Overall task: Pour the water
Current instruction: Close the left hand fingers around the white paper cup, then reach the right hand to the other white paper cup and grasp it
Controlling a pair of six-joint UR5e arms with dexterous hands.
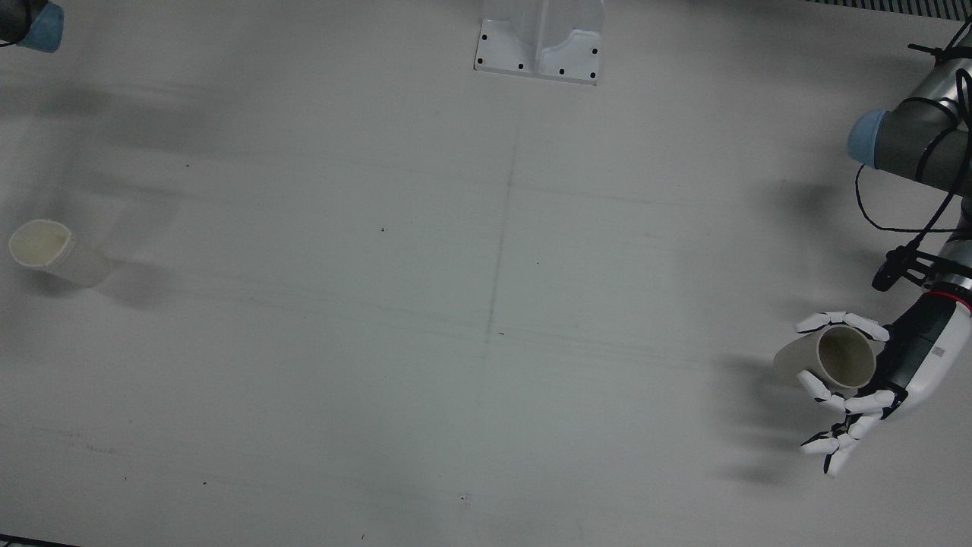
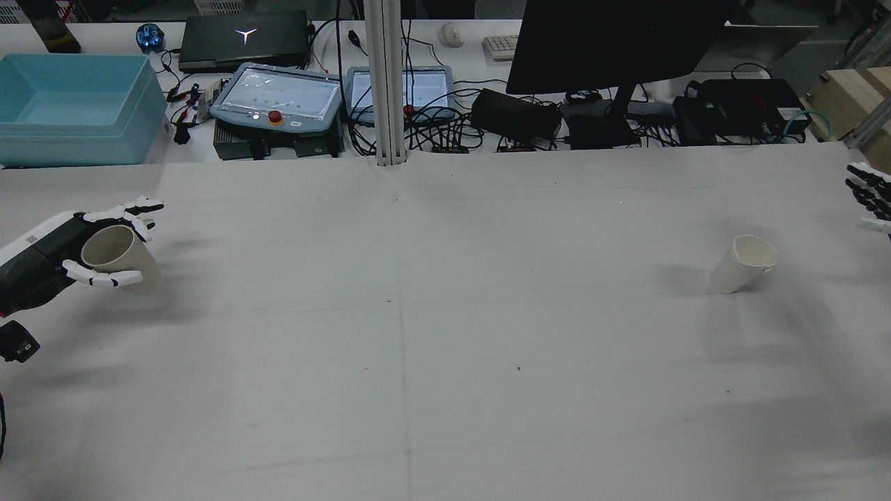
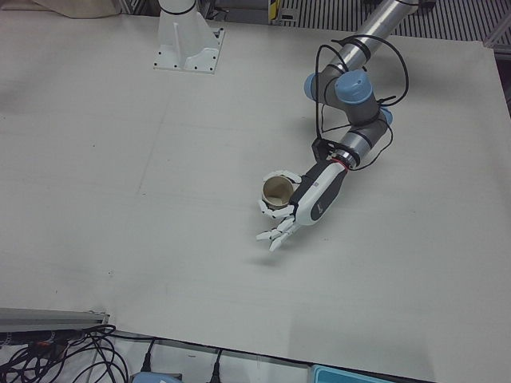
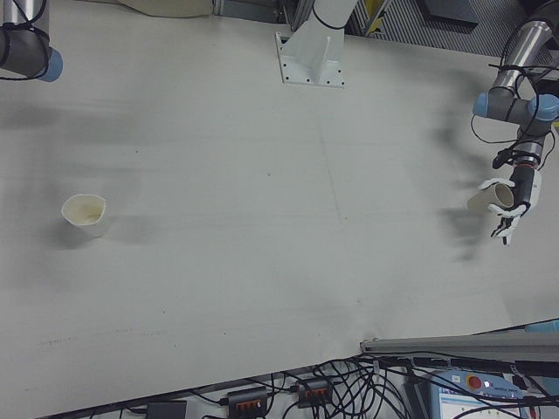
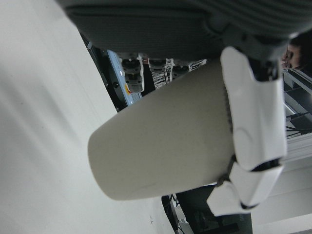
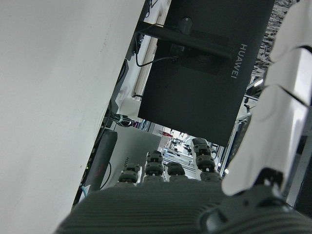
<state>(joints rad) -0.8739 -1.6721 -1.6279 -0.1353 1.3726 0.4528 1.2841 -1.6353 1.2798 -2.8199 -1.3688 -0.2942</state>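
Note:
My left hand is shut on a tan paper cup at the table's left edge in the rear view. Thumb and forefinger wrap the cup, the other fingers stick out. The cup is tilted and seems just above the table. It also shows in the front view, the left-front view and the left hand view. A second white paper cup stands alone on the right side, also in the front view. My right hand is open and empty at the far right edge.
The white pedestal base is bolted at the table's middle back. Beyond the far edge stands a desk with a blue bin, teach pendants and a black monitor. A wide stretch of bare table lies between the two cups.

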